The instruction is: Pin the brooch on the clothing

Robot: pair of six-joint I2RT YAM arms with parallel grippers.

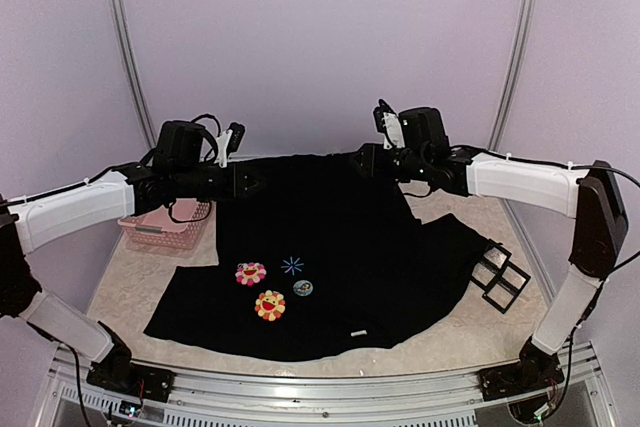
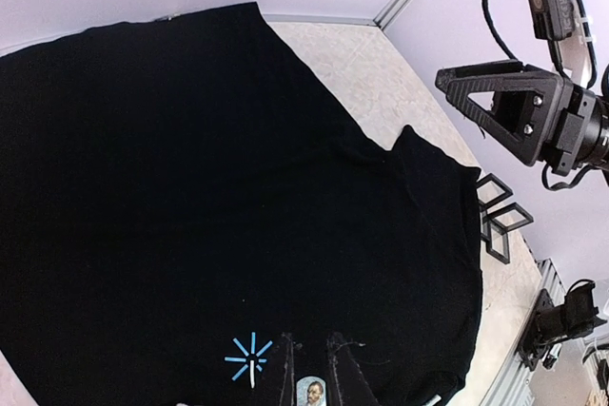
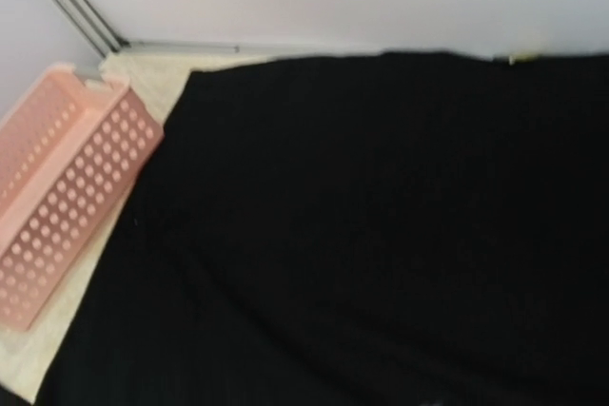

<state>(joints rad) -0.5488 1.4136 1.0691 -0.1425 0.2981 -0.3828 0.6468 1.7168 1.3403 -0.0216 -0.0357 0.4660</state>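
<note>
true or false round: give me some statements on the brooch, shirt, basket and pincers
1. The brooch lies on the shirt, right of the orange flower. True.
2. The basket stands right of the shirt. False: it stands left of it, at its edge.
3. The left pincer holds the brooch. False: the pincer hangs above the shirt's far edge, clear of the brooch.
4. Black frames lie right of the shirt. True.
5. The starburst is red. False: it is blue.
</note>
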